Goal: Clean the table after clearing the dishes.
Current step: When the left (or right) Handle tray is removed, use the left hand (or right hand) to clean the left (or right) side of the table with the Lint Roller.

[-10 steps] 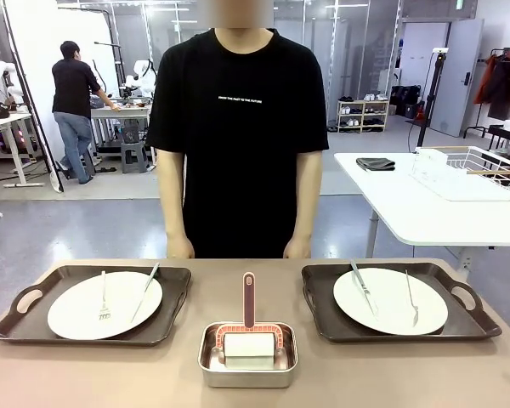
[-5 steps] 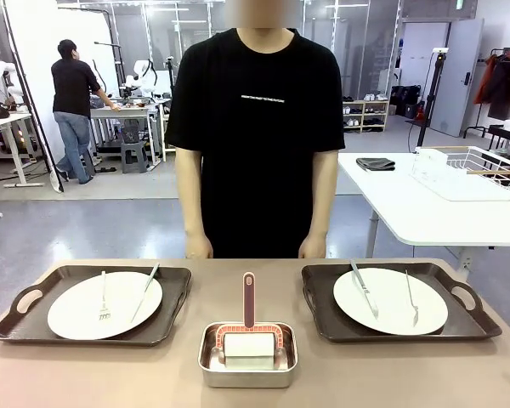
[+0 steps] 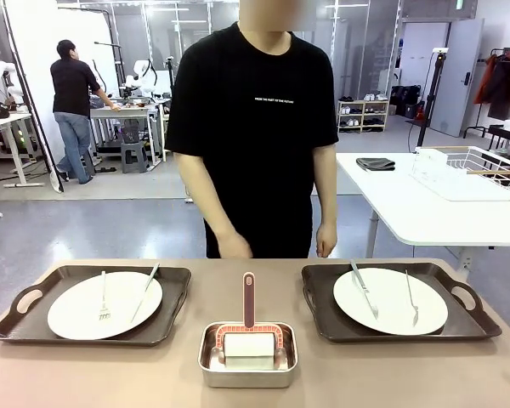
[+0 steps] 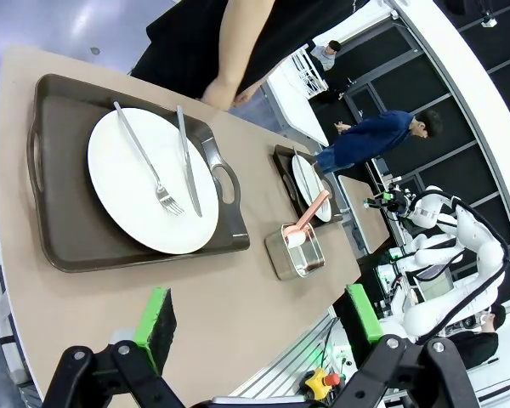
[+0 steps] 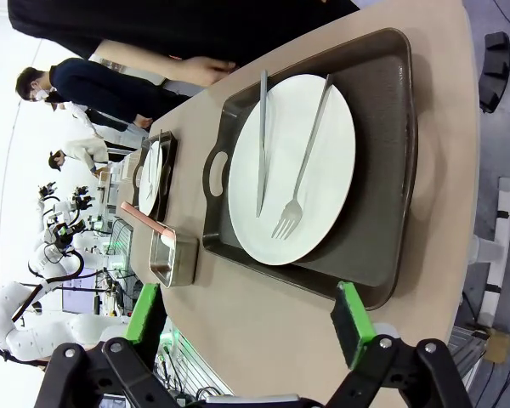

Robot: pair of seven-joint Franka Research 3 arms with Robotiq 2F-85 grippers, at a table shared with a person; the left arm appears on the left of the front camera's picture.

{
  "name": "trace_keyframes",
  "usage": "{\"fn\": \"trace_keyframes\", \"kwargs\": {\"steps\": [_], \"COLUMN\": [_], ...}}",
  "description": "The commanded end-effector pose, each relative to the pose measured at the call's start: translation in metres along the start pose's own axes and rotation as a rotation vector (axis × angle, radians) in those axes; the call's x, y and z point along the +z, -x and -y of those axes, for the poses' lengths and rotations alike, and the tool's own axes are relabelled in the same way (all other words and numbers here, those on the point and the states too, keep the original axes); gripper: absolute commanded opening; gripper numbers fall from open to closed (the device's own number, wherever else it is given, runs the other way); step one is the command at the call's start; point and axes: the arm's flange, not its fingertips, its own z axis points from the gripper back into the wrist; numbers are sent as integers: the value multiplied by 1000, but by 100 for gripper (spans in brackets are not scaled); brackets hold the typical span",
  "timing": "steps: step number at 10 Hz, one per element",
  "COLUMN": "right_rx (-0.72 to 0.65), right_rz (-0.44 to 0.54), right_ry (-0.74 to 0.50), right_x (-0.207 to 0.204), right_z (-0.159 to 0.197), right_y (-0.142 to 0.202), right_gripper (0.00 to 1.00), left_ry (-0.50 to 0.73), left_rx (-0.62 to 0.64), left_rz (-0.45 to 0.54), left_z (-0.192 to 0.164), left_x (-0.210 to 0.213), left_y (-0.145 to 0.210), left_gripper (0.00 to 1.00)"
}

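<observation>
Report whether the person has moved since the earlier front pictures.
Yes. The person has shifted toward picture right: one hand, earlier behind the left tray's right end, now hangs just behind the roller handle.

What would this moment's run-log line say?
phase: clearing not begun | left gripper: open, empty | right gripper: open, empty | left tray and right tray: on table, loaded | person: standing at far edge

Bright, even overhead light leaves only faint, soft shadows on the matte surface (image 3: 110,374), and the white plates (image 3: 104,304) glow close to washed out. In the front view the person's hand (image 3: 235,246) is smeared by motion blur. Both wrist views bend straight lines strongly toward their edges.
</observation>
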Motion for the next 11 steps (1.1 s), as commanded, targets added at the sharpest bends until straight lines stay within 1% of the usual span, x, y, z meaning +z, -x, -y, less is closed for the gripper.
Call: {"fn": "trace_keyframes", "kwargs": {"steps": [1,11], "right_rx": [1,1], "right_rz": [3,3], "right_ry": [-2,-2], "right_x": [2,2], "right_z": [-1,-1], "right_y": [0,0], "right_gripper": [100,100], "left_ry": [12,12], "left_rx": [4,4], "left_rz": [10,10], "left_z": [0,0], "left_x": [3,3], "left_y": [2,2], "left_gripper": [100,100]}}
